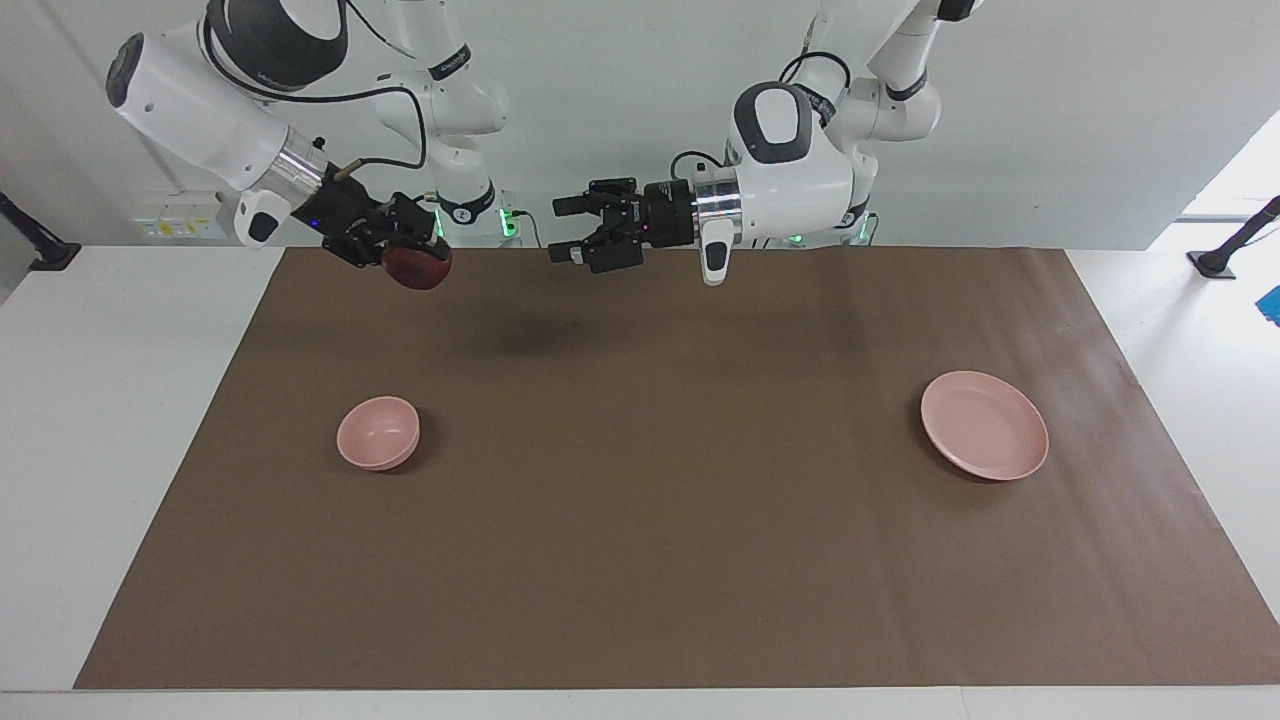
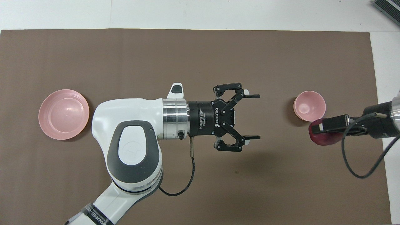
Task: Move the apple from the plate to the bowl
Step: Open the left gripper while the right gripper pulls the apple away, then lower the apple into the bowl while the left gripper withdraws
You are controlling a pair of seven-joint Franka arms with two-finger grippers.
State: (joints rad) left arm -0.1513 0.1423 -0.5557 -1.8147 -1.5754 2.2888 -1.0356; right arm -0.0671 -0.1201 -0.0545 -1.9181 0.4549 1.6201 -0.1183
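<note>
My right gripper [image 1: 408, 252] is shut on the dark red apple [image 1: 420, 268] and holds it high in the air. In the overhead view the apple [image 2: 325, 142] hangs under this gripper [image 2: 319, 131], over the mat at the edge of the bowl that is nearer to the robots. The small deep pink bowl [image 1: 378, 432] [image 2: 309, 105] is empty, toward the right arm's end. The wide pink plate [image 1: 985, 425] [image 2: 63, 114] is empty, toward the left arm's end. My left gripper [image 1: 563, 230] [image 2: 254, 116] is open and empty, raised over the middle of the mat.
A brown mat [image 1: 650, 560] covers most of the white table. The bowl and the plate are the only things standing on it.
</note>
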